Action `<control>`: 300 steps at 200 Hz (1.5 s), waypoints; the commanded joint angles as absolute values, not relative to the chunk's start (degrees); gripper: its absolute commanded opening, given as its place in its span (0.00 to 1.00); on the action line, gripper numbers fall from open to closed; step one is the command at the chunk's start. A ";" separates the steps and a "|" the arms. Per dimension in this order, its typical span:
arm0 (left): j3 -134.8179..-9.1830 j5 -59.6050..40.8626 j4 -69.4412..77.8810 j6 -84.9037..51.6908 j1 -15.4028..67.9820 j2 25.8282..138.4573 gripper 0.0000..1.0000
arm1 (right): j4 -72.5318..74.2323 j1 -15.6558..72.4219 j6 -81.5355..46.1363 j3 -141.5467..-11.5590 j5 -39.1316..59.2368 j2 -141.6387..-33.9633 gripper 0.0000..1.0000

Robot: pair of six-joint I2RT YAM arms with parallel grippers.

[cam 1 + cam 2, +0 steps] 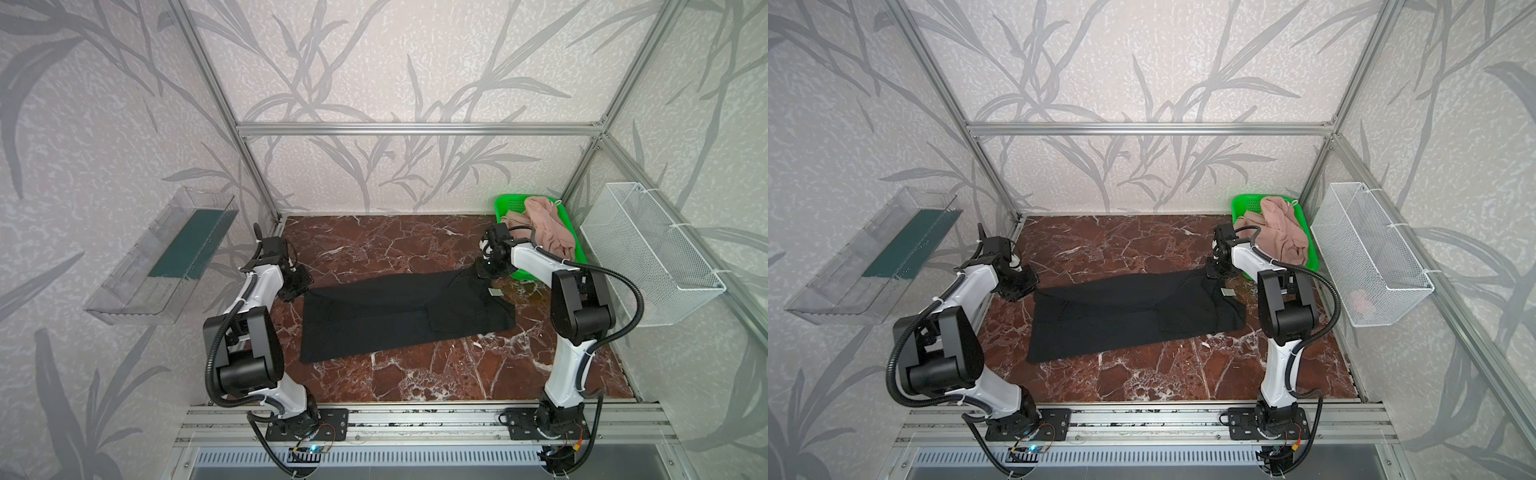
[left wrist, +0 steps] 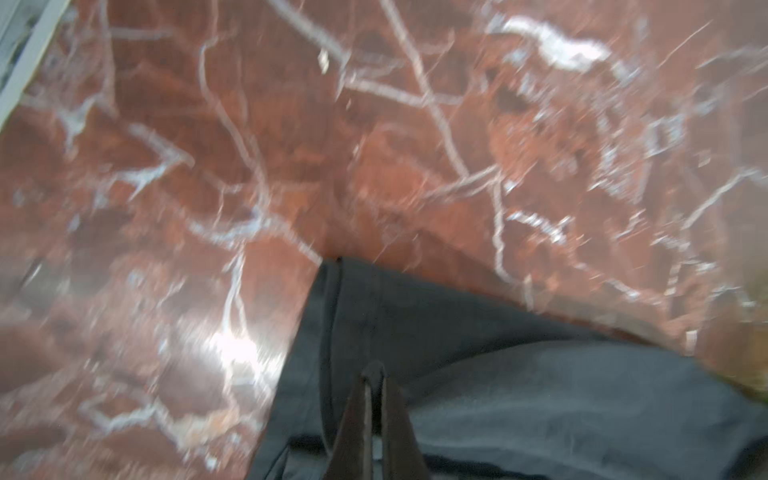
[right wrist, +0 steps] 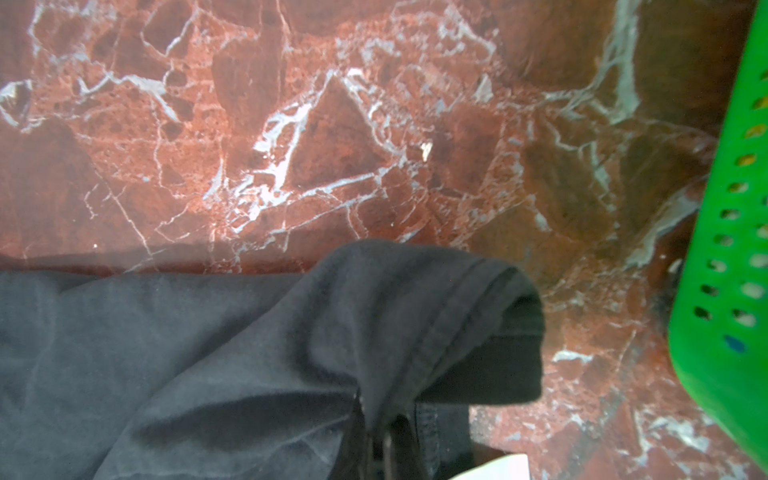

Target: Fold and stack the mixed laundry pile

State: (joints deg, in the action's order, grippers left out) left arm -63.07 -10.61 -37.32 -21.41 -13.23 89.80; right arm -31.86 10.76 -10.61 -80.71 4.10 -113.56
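A black T-shirt [image 1: 399, 311] [image 1: 1129, 316] lies stretched across the marble table [image 1: 415, 374], its grey neck label [image 1: 495, 292] at the right end. My left gripper [image 1: 296, 291] [image 2: 374, 374] is shut on the shirt's far left corner; the left wrist view is blurred. My right gripper [image 1: 485, 272] [image 3: 388, 436] is shut on a raised fold of the shirt [image 3: 208, 353] at its far right end, beside the collar. Dusty-pink shorts [image 1: 544, 228] [image 1: 1283, 232] lie heaped in the green basket [image 1: 509, 205]. No striped cloth or printed piece shows.
The green perforated basket [image 3: 731, 249] stands at the back right corner, close to my right gripper. A white wire basket [image 1: 652, 257] hangs on the right wall. A clear plastic tray [image 1: 166, 253] hangs on the left wall. Metal frame posts edge the table.
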 commanded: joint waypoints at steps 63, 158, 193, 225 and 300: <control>-62.19 -5.04 -47.00 -22.63 -10.24 78.48 0.33 | -37.00 10.37 -8.22 -80.69 4.73 -111.32 0.20; -62.40 -7.20 -40.49 -34.39 -10.20 92.99 0.38 | -36.65 10.55 -8.30 -79.12 5.89 -110.75 0.21; -63.37 -7.29 -37.69 -40.73 -10.20 97.75 0.35 | -36.26 10.54 -8.22 -78.32 5.89 -110.53 0.21; -61.84 -6.28 -34.03 -44.72 -10.28 99.13 0.35 | -36.03 10.55 -7.93 -77.88 5.87 -110.73 0.21; -61.76 -5.45 -31.61 -48.62 -10.46 101.53 0.34 | -35.60 10.56 -7.74 -77.92 6.11 -111.70 0.20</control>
State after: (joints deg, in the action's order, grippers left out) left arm -61.69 -7.16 -31.83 -46.02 -10.24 99.11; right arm -35.05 10.70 -8.27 -78.52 5.50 -112.55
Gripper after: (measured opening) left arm 0.346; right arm 0.203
